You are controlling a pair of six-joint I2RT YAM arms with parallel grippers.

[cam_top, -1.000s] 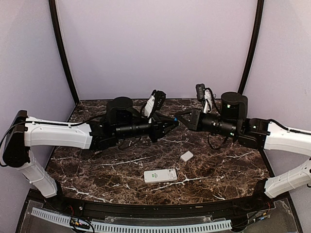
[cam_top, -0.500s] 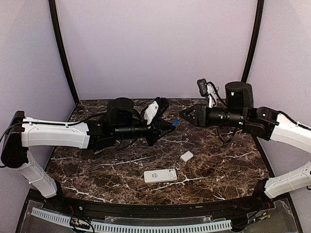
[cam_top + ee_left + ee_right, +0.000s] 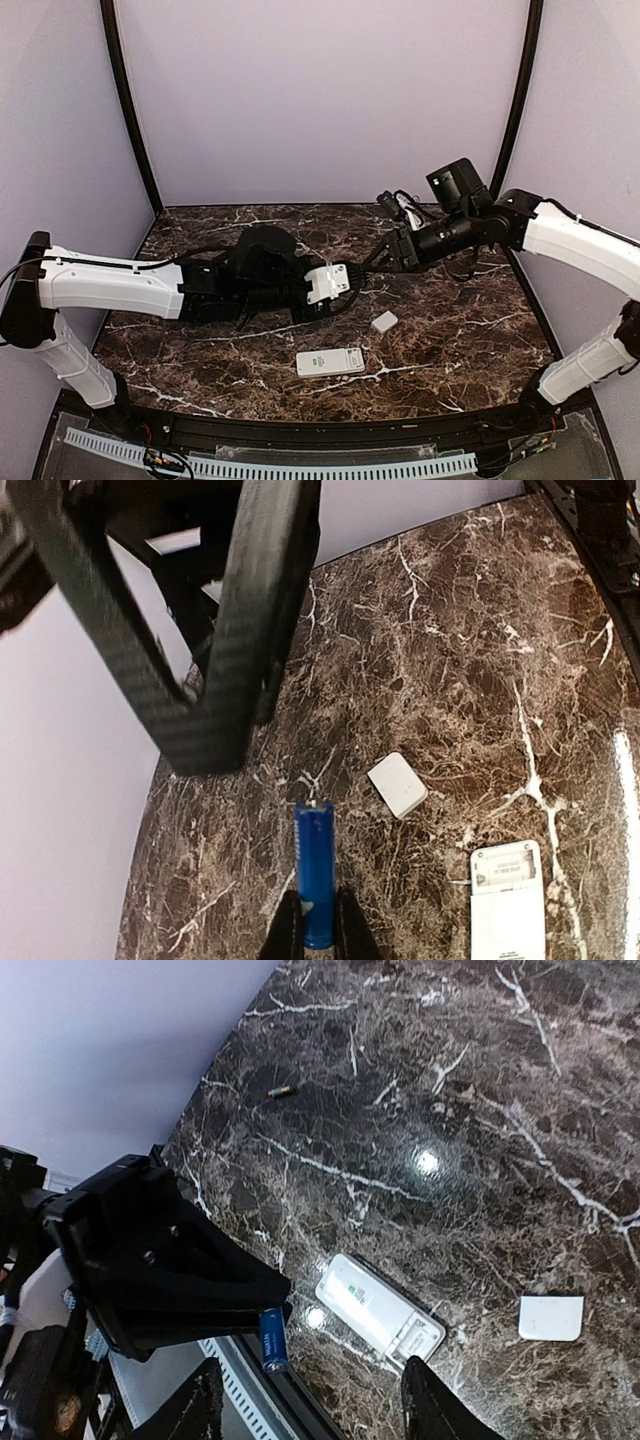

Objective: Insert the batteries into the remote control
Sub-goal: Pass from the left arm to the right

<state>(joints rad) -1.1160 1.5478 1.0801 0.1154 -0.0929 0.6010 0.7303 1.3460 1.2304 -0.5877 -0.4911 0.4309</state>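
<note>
Left gripper over mid-table, raised off the table. Fingers pressed together on a blue battery, gripped at one end; the rest sticks out past the tips. Battery is in the air, not touching the marble.

Right gripper just right of the left one, tip facing tip, slightly apart. Fingers spread, nothing between them.

Remote flat on the table, near-centre, long side running left-right, below and nearer than both grippers. Nothing touching it.

White cover flat, just right and far of the remote, apart from it.

The right wrist view shows a small cylinder lying alone on the marble, well apart from the remote. It is too small to say what it is.
</note>
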